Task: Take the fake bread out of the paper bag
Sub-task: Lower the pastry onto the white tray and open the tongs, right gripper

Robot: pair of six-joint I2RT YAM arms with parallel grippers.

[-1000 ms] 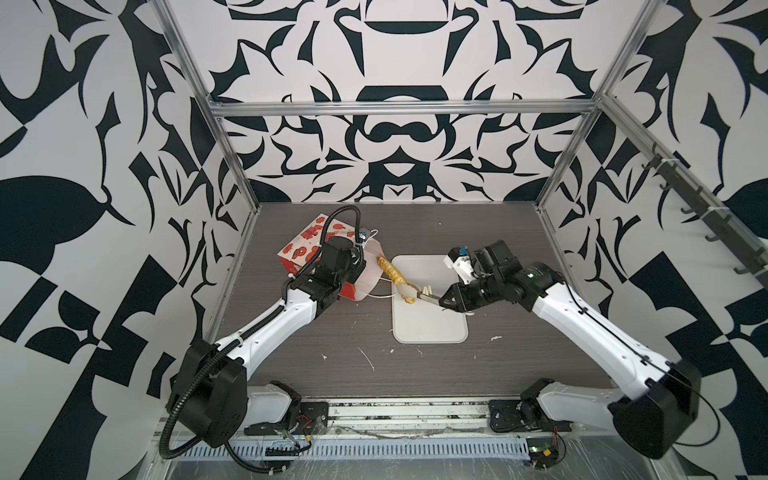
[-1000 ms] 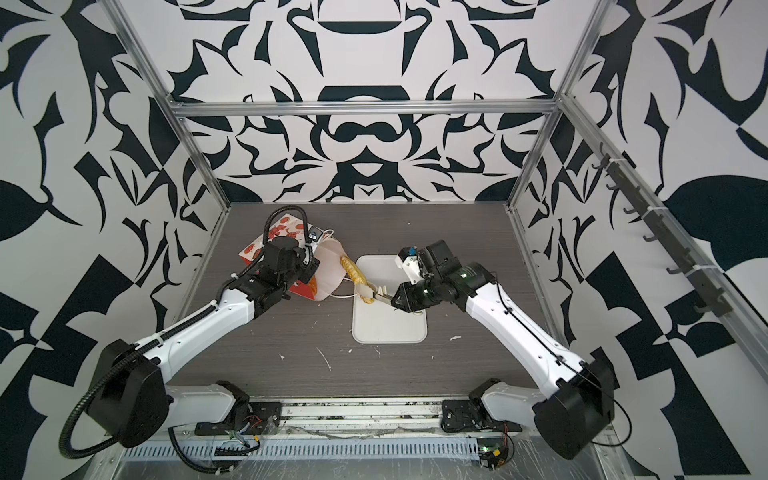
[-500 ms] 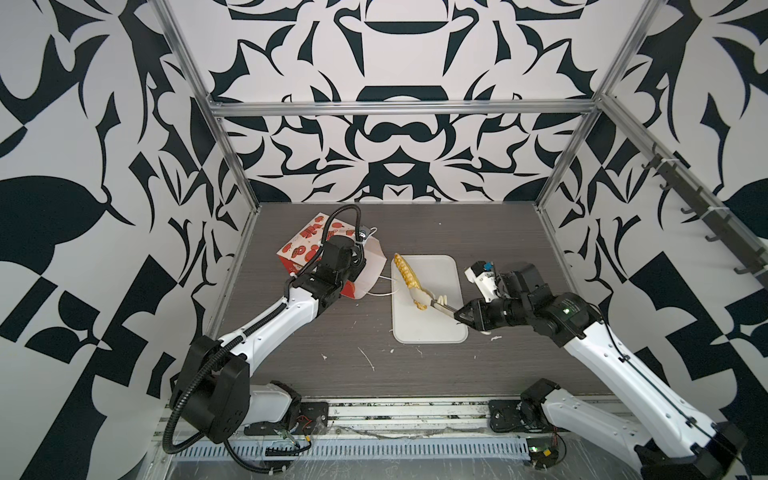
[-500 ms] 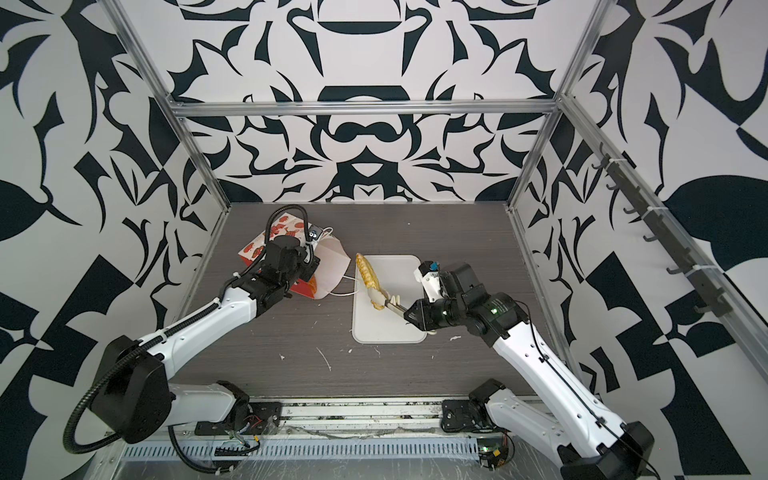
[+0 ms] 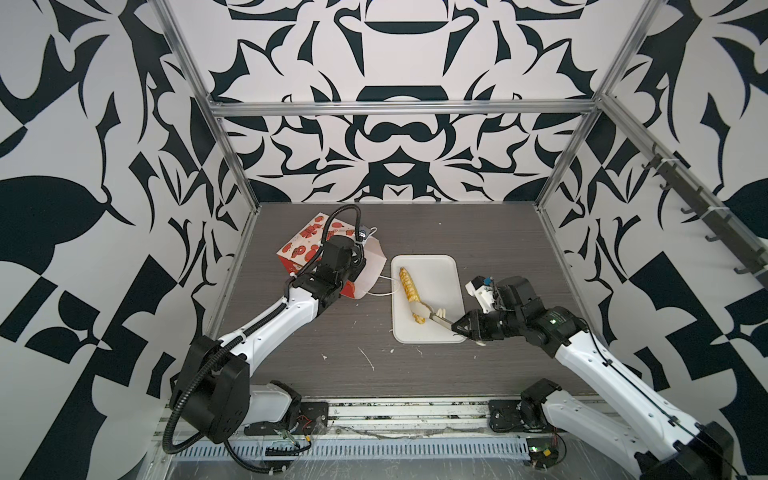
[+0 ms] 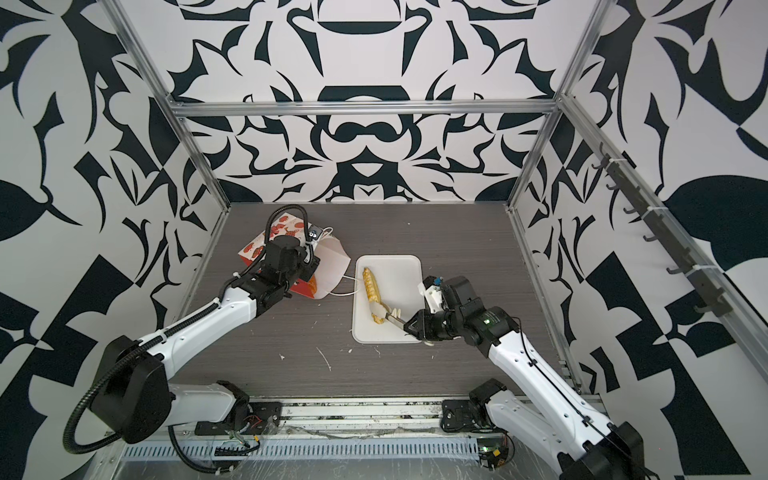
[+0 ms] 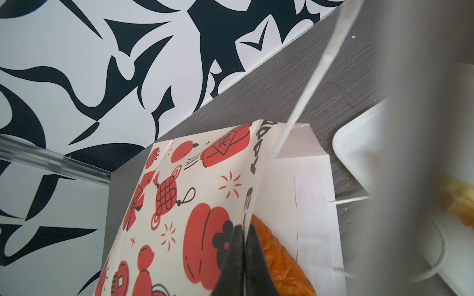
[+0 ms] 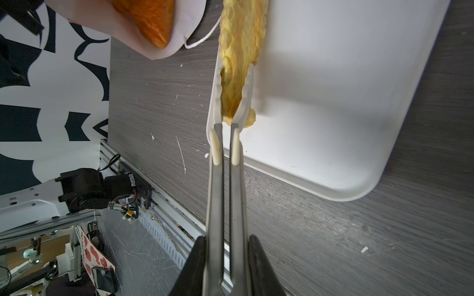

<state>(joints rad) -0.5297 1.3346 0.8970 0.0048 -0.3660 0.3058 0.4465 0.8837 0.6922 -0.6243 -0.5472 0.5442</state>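
Observation:
The paper bag (image 5: 305, 245) (image 6: 257, 245) lies on its side at the back left, its white-lined mouth facing the tray. My left gripper (image 7: 244, 228) is shut on the bag's mouth edge (image 7: 252, 179). An orange piece of fake bread (image 7: 279, 256) (image 8: 151, 18) shows inside the mouth. My right gripper (image 8: 227, 238) (image 5: 457, 326) is shut on metal tongs (image 8: 225, 179). The white tips of the tongs pinch the near end of a long yellow stick of fake bread (image 5: 409, 289) (image 6: 371, 284) (image 8: 241, 51). It lies along the left side of the white tray (image 5: 440, 270).
A white cord handle (image 5: 384, 291) trails from the bag mouth to the tray's left edge. Pale crumbs (image 5: 368, 357) dot the dark wood table in front of the tray. Patterned walls close in on three sides, and a metal rail (image 5: 374, 415) runs along the front.
My right arm has drawn back to the right and toward the front, pulling the long stick in the tongs away from the bag mouth onto the tray. The left arm has stayed put.

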